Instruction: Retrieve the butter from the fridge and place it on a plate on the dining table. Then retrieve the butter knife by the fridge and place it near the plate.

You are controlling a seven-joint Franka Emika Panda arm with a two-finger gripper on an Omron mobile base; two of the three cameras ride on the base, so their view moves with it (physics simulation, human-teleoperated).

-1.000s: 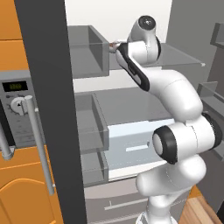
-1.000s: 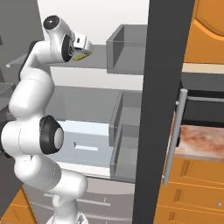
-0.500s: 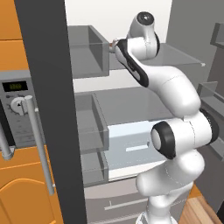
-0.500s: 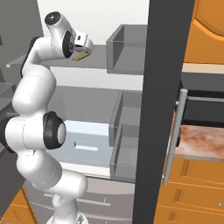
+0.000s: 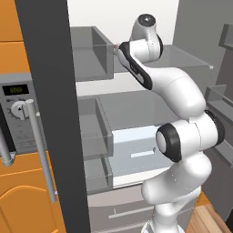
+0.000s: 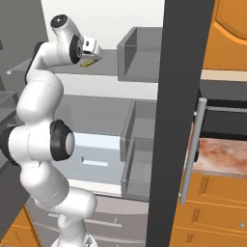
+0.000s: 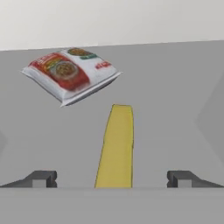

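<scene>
The butter (image 7: 115, 146) is a long, thin, pale-yellow stick with flat faces and square edges, lying on the smooth grey upper shelf (image 7: 175, 87) of the fridge (image 5: 136, 113), its near end cut off at the bottom of the hand view. It lies midway between the two small dark fingertips (image 7: 41, 178), which stand wide apart with clear shelf on both sides and nothing between them touching. Beyond the stick, up and to the left in that view, lies a soft, pillow-shaped food packet (image 7: 70, 74), white with a red printed label whose writing is too small to read. From the right base view the gripper (image 6: 91, 57) sits at shelf height with a sliver of yellow just under it; from the left base view the hand is mostly hidden behind the arm's white, glossy wrist, so the fingers cannot be made out there. The fridge door (image 5: 50, 113) is a dark, flat slab edge-on with a grey bar handle (image 5: 41, 150). Clear grey bins (image 6: 140, 53) sit at the shelf ends. Compared with a second ago the arm has stretched a little further in toward the shelf; the fingers are as wide as before.
</scene>
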